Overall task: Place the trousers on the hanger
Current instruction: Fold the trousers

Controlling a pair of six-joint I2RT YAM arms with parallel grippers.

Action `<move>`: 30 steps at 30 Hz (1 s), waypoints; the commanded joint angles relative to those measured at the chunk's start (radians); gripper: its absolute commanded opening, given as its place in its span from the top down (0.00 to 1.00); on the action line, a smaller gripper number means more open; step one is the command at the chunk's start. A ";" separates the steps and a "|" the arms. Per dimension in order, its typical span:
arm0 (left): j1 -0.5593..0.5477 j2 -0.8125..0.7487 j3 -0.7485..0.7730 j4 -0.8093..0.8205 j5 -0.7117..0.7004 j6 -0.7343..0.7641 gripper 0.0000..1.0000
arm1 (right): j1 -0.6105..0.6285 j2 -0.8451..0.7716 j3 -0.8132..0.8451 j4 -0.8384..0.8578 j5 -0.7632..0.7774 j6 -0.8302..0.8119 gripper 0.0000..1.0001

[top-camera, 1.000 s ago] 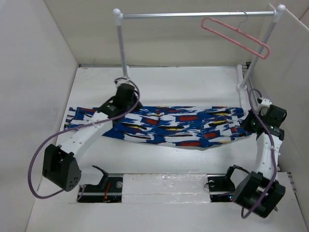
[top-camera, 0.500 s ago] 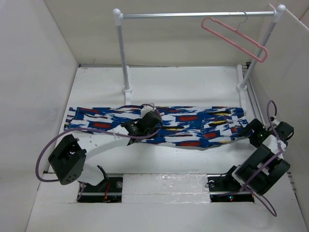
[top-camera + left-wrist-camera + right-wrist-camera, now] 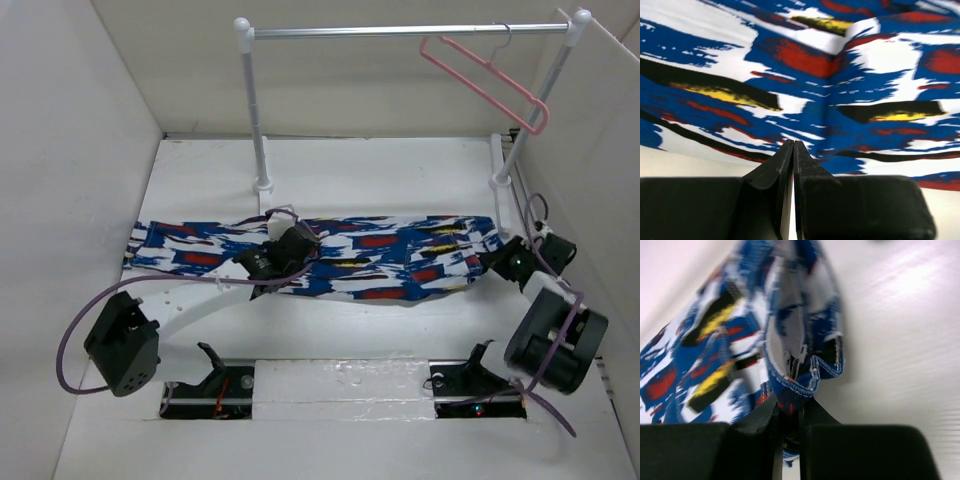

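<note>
The trousers [image 3: 390, 255] lie flat in a long strip across the table, blue-and-white with red, black and yellow streaks. My left gripper [image 3: 298, 243] is over their middle. In the left wrist view it [image 3: 793, 145] is shut, tips at the near edge of the print [image 3: 840, 75]; no fabric shows between the fingers. My right gripper [image 3: 498, 262] is at the strip's right end. In the right wrist view it [image 3: 789, 412] is shut on a folded blue hem of the trousers [image 3: 790, 375]. The pink hanger [image 3: 490, 85] hangs at the right end of the silver rail, far from both grippers.
The silver rail [image 3: 400, 31] stands on two white posts [image 3: 255, 120] at the back. White walls close in the left side [image 3: 70, 150] and right side [image 3: 600, 150]. The arm bases and a mounting strip [image 3: 340, 385] sit at the near edge.
My left gripper lowered over the trousers' middle. My right arm swung and lowered at the right end. The trousers shifted slightly left.
</note>
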 commanded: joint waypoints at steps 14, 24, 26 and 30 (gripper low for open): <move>-0.084 0.163 -0.001 0.160 0.103 -0.018 1.00 | 0.638 -0.514 0.649 -0.585 0.606 -0.047 1.00; -0.301 0.568 0.348 0.201 0.178 -0.072 1.00 | 0.627 -0.444 0.991 -0.765 0.606 -0.212 1.00; -0.327 0.647 0.401 0.209 0.227 -0.068 1.00 | 0.627 -0.434 1.017 -0.770 0.550 -0.231 1.00; -0.351 0.682 0.490 0.168 0.237 -0.069 1.00 | 0.640 -0.394 1.018 -0.754 0.439 -0.280 1.00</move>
